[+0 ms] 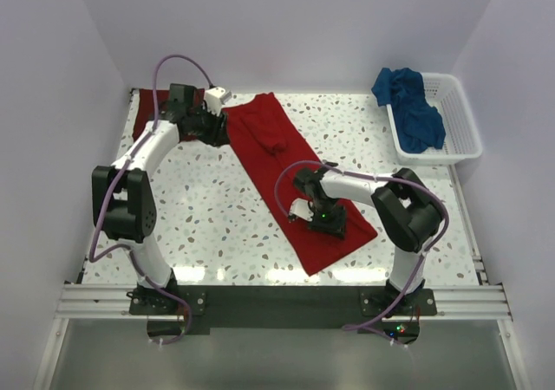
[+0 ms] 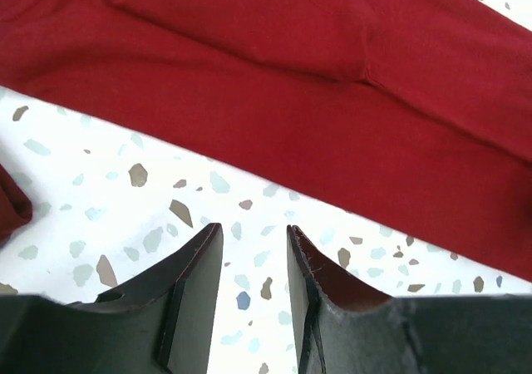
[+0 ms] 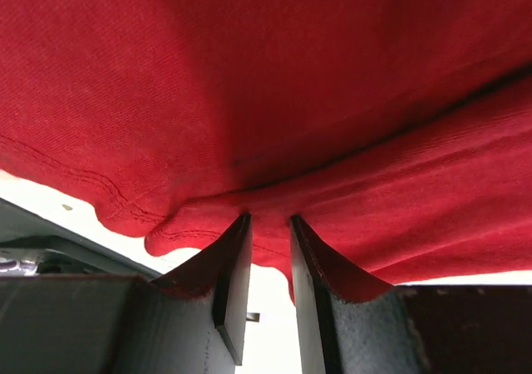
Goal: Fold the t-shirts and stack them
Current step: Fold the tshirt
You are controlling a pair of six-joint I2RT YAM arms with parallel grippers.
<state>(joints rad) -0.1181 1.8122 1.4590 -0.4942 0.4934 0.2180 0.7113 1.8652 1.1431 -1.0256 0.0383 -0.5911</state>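
The bright red t-shirt (image 1: 264, 139) lies as a long diagonal strip across the middle of the table. My right gripper (image 1: 328, 221) sits on its near part; in the right wrist view the jaws (image 3: 268, 218) stand narrow, not yet closed on the red cloth (image 3: 249, 83). My left gripper (image 1: 221, 130) is at the strip's far left edge. In the left wrist view it (image 2: 253, 227) is open and empty over bare table, just short of the red shirt (image 2: 332, 100). The maroon t-shirt (image 1: 141, 117) lies at the back left, behind the left arm. The blue t-shirt (image 1: 412, 104) is bunched in the basket.
The white lattice basket (image 1: 464, 134) stands at the back right against the wall. A corner of maroon cloth (image 2: 10, 208) shows at the left edge of the left wrist view. White walls close in the table on three sides.
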